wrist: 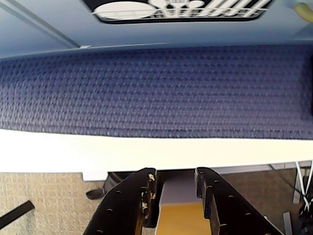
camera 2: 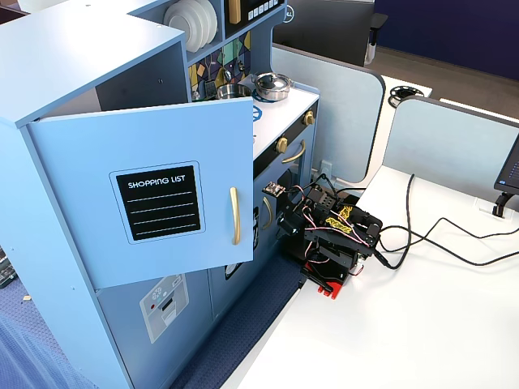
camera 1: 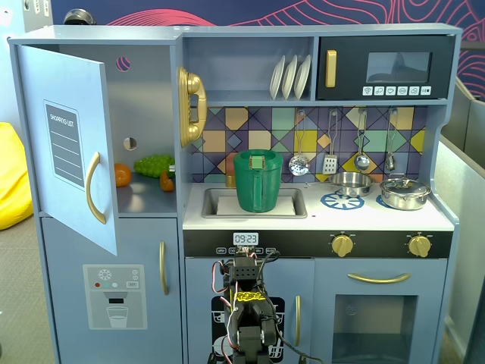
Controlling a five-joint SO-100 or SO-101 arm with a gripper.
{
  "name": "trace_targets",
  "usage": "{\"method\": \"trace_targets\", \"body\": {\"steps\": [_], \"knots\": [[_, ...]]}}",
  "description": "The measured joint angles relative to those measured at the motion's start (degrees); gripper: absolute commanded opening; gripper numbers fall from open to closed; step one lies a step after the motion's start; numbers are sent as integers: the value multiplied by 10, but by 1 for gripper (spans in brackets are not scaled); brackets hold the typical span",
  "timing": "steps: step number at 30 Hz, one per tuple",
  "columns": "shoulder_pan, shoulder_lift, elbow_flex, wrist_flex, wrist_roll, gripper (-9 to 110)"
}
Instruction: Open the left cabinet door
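The left cabinet door (camera 1: 68, 144), light blue with a black "SHOPPING LIST" panel and a gold bar handle (camera 1: 92, 188), stands swung wide open. It also shows in the other fixed view (camera 2: 154, 203), with its handle (camera 2: 235, 215). Toy food lies on the shelf behind it (camera 1: 151, 165). My arm (camera 1: 246, 318) sits folded low in front of the cabinet, far from the door, and also shows in a fixed view (camera 2: 328, 235). In the wrist view my gripper (wrist: 176, 174) points down at the table edge, jaws slightly apart with nothing between them.
Below the open door is the blue door with the grey dispenser panel (camera 1: 114, 296). A green pitcher (camera 1: 258, 180) stands in the sink, a pot (camera 1: 404, 192) on the stove. A dark blue mat (wrist: 156, 93) lies between cabinet and white table (camera 2: 422, 324). Cables (camera 2: 430, 235) trail right.
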Motion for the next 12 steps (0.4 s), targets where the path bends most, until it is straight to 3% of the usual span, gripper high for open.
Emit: {"method": "trace_targets", "body": {"steps": [12], "knots": [[11,0,0,0,0,0]]}}
